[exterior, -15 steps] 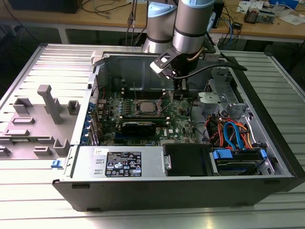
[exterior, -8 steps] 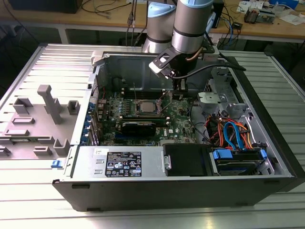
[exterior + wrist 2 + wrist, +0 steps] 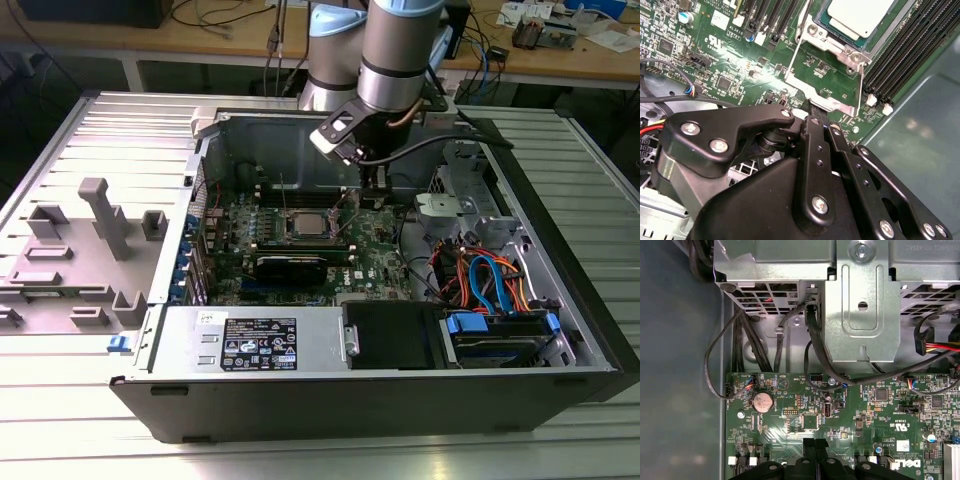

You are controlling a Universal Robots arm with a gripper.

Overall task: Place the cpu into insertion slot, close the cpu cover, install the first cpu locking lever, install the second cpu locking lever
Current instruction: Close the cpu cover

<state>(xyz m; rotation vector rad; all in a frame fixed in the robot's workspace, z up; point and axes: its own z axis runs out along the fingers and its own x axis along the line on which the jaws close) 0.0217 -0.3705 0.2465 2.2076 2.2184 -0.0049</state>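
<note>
The cpu [image 3: 860, 15], a flat silver-topped square, lies seated in the insertion slot [image 3: 832, 37] on the green motherboard [image 3: 730, 65]. The cpu cover [image 3: 852, 85], a thin silvery frame, stands swung up off the slot, with green board showing through its window. My gripper [image 3: 819, 117] is shut, its black fingertips together right at the cover's free edge; whether they touch it I cannot tell. In the exterior view the gripper [image 3: 372, 195] hangs inside the case just beside the cpu [image 3: 305, 225]. The first wrist view shows the closed fingers [image 3: 810, 452] over the board.
Long black memory slots [image 3: 905, 55] flank the socket. A metal drive cage [image 3: 860, 305] and black cables [image 3: 812, 340] sit close beside the gripper. The case wall [image 3: 270, 140] stands behind, a power supply [image 3: 260, 345] in front, and coloured cables [image 3: 490, 280] lie at the exterior view's right.
</note>
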